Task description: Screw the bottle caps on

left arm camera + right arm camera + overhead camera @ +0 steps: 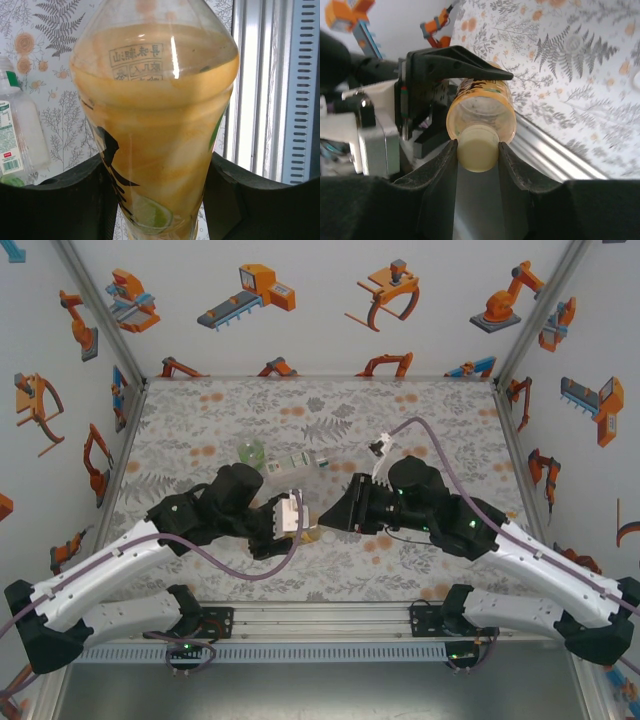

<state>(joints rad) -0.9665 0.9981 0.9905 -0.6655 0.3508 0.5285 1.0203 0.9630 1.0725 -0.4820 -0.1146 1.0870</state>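
The right jaws are squeezing a pale cap from both sides. The cap is sitting on the neck of the orange bottle, right in front of these jaws. The left jaws are hugging the fat body of the same bottle, one finger on each side, and are holding it up off the table. The two sets of jaws are facing each other with the bottle between them.

So the job is looking like it is only partly done. One cap is on its bottle and is being gripped, ready for turning. I am guessing it needs more twisting, but that is only a guess. Behind the left jaws, two more bottles are lying on the table, a clear bottle and a green bottle. They are probably waiting for their turn.

Some things are hiding. The cap and the right fingers are covering the neck, so I cannot tell how tight the cap is. From above, the arms are covering most of the orange bottle. The clear and green bottles are looking too small and blurry to tell if they are wearing caps. Beside the left jaws, the clear bottle is being cut off at the picture's edge.
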